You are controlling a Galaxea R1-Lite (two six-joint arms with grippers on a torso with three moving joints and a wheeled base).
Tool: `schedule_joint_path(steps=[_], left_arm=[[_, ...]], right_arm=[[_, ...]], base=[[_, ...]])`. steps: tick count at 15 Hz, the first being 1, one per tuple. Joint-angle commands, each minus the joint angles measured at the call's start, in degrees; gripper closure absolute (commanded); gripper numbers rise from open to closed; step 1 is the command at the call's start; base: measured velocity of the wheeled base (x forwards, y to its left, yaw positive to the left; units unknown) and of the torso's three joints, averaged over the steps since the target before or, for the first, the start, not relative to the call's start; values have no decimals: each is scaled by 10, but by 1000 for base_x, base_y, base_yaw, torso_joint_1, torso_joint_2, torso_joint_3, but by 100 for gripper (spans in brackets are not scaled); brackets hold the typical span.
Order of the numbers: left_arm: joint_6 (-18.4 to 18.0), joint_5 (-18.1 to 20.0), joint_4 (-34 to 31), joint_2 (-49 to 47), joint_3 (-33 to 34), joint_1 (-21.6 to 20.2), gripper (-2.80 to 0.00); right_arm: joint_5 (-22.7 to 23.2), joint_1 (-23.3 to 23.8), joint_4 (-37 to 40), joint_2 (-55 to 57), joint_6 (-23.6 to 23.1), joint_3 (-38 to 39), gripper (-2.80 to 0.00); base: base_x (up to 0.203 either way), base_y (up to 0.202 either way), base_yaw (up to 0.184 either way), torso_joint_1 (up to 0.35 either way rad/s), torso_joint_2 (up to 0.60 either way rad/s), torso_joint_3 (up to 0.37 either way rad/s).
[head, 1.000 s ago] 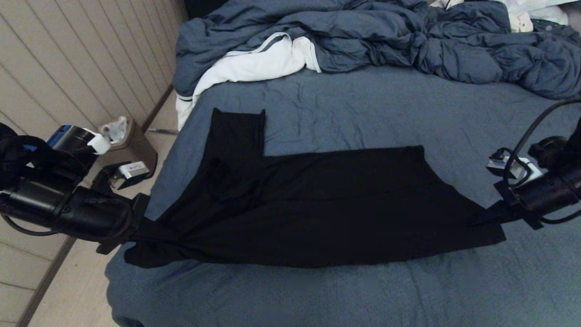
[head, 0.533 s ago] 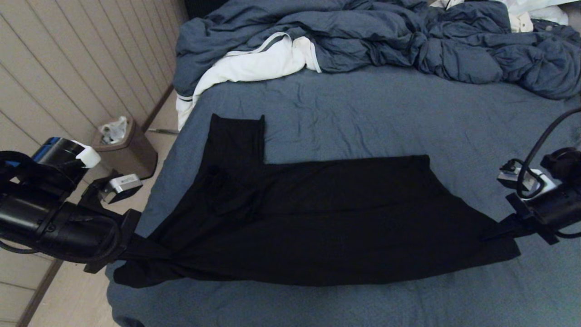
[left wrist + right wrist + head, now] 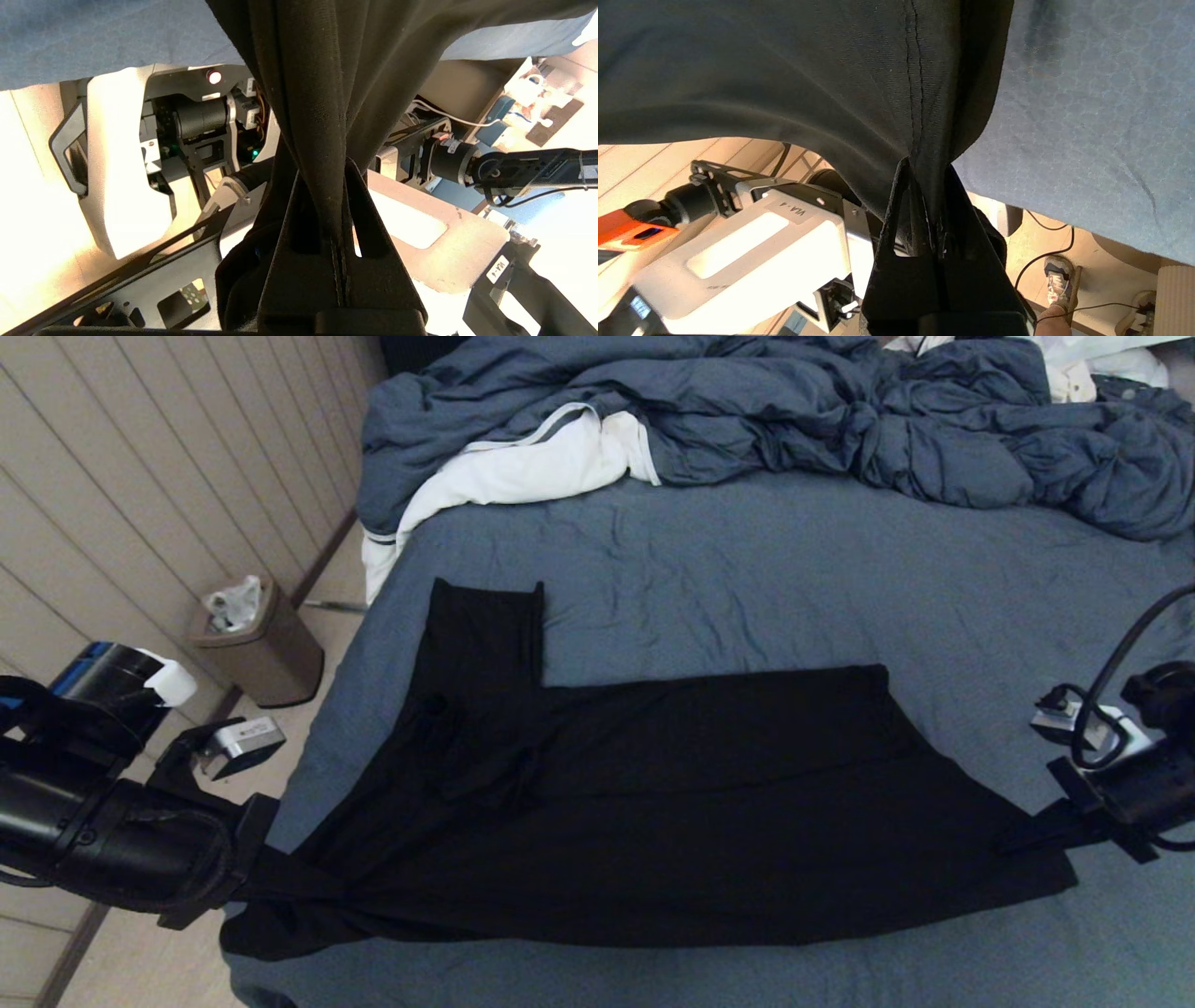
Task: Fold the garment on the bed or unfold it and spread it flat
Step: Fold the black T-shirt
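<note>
showing no print or lettering, the garment lies plain black side up across the near half of the bed, one sleeve reaching toward the far side at left. the only writing that can be read sits on the robot's own hardware in the wrist views: a small white tag that seems to read "via-4", upside down.

the left pincer is at the bed's near left edge, pressed together on a bunched corner of the garment; the left wrist view shows the cloth gathered into a rope between its fingers. the right pincer is at the near right, pinching the opposite corner along a stitched hem, with its fingers tight on the fabric. the shirt is stretched between the two.

a blue-grey duvet is heaped along the far side of the bed, with a white cloth with a grey-striped edge spilling from under it over the far left corner. on the floor to the left stands a small brown waste bin by the panelled wall.
</note>
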State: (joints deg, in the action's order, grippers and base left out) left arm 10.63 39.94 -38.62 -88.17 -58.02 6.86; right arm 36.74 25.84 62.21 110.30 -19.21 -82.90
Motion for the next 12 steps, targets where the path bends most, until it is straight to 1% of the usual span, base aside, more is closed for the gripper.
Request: schedule_joint_path(steps=[1, 4, 5, 6, 7, 10, 12], left_arm=[[2, 3, 5, -2, 9, 0, 0], [1, 3, 28, -4, 19, 0, 0], [1, 2, 29, -4, 19, 0, -200], [1, 1, 29, -3, 20, 0, -280], [1, 1, 29, -3, 20, 0, -280], [3, -1, 30, 5, 20, -1, -280], [2, -2, 30, 5, 19, -12, -280]], right_arm=[[2, 0, -4, -6, -1, 15, 0], [2, 3, -13, -5, -1, 18, 0], [2, 3, -17, -5, -1, 22, 0], [-2, 3, -30, -6, -1, 31, 0], [-12, 3, -39, -6, -1, 39, -280], [-14, 3, -42, -10, 0, 42, -280], [-14, 5, -42, -12, 0, 44, -280]], base=[[0, 0, 0, 0, 0, 0], [0, 0, 0, 0, 0, 0], [0, 0, 0, 0, 0, 0], [0, 0, 0, 0, 0, 0], [0, 0, 0, 0, 0, 0], [0, 0, 0, 0, 0, 0], [0, 0, 0, 0, 0, 0]])
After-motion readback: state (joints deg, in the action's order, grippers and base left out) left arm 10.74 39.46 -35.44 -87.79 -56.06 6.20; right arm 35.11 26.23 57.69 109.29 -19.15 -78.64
